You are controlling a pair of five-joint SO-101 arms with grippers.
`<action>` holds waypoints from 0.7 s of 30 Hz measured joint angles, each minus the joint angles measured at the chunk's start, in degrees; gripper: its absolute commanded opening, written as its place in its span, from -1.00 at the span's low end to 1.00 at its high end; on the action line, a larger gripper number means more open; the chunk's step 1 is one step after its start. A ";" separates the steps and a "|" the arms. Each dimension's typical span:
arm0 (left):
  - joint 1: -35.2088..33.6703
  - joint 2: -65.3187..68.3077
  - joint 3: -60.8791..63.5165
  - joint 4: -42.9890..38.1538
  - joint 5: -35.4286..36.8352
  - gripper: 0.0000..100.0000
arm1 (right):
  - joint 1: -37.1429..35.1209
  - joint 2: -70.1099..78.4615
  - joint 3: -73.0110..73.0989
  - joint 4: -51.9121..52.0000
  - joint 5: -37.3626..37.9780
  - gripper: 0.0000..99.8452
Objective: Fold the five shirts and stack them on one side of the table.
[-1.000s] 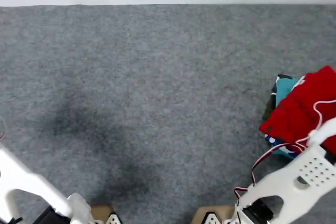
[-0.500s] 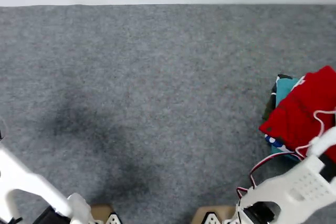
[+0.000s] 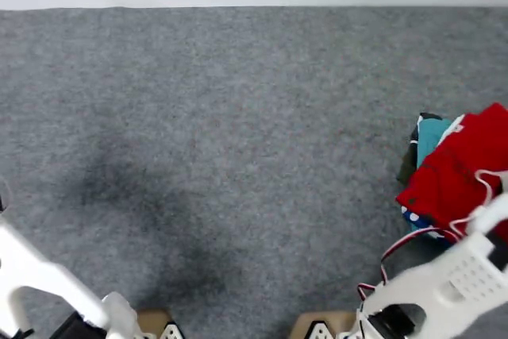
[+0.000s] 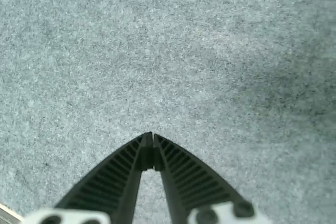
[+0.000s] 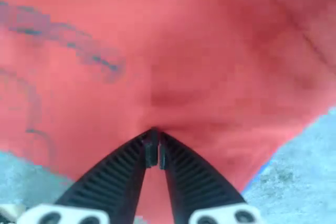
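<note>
The stack of shirts (image 3: 432,136) is sitting at the table's (image 3: 238,101) right edge, towards the front corner, with the red shirt (image 3: 454,168) lying on top. The right gripper (image 5: 154,148) is hanging over that red cloth with its fingers pressed together and the tips touching it. Whether a fold is caught between them cannot be told. The left gripper (image 4: 152,150) is hovering over bare table, fingers likewise closed. The cloth is looking soft, light and limp, so pinching an edge or corner fold seems wiser than the flat middle.
</note>
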 measured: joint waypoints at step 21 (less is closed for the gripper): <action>0.00 -5.71 0.00 0.00 0.00 -0.99 | -12.40 6.42 -4.66 -18.99 -5.54 -0.98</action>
